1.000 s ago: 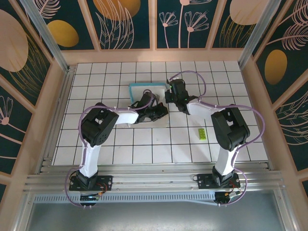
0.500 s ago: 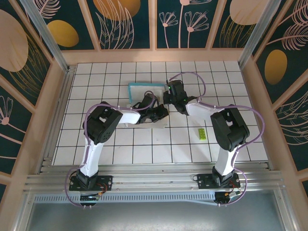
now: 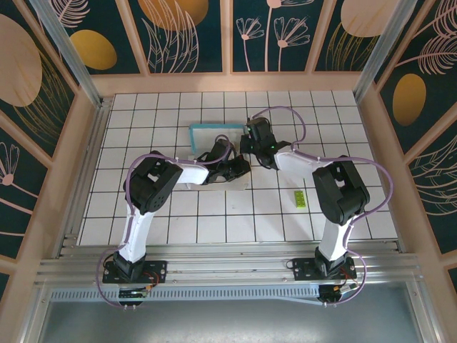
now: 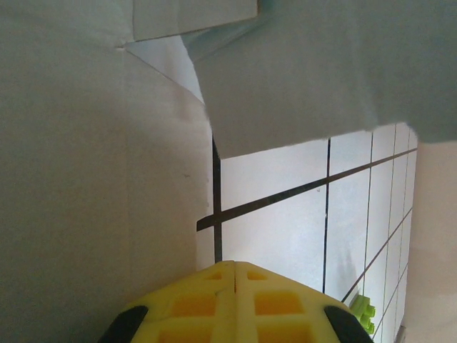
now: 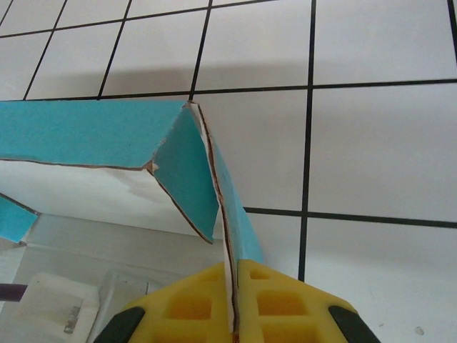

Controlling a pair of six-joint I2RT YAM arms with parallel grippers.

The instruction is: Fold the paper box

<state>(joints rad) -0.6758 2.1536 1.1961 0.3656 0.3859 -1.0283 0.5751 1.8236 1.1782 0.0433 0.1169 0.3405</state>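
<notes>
The paper box (image 3: 214, 136) lies partly folded at mid-table, its white inside up and a teal wall raised along the far edge. My right gripper (image 3: 249, 141) is at the box's right end. In the right wrist view its yellow pads (image 5: 278, 293) are shut on the upright teal-and-white side wall (image 5: 227, 214), beside a folded teal corner flap (image 5: 182, 168). My left gripper (image 3: 234, 168) is low at the box's near right corner. In the left wrist view its fingertips (image 4: 235, 269) are closed together with nothing between them, white card (image 4: 93, 179) beside and above them.
A small yellow-green slip (image 3: 300, 199) lies on the white tiled floor (image 3: 214, 221) to the right of the box, also seen as the slip (image 4: 363, 312) at the lower right of the left wrist view. Wooden walls enclose the table on three sides.
My right gripper has edged slightly left with the box wall, and the box's teal far edge has shifted a little left. The left arm's elbow swung slightly right.
</notes>
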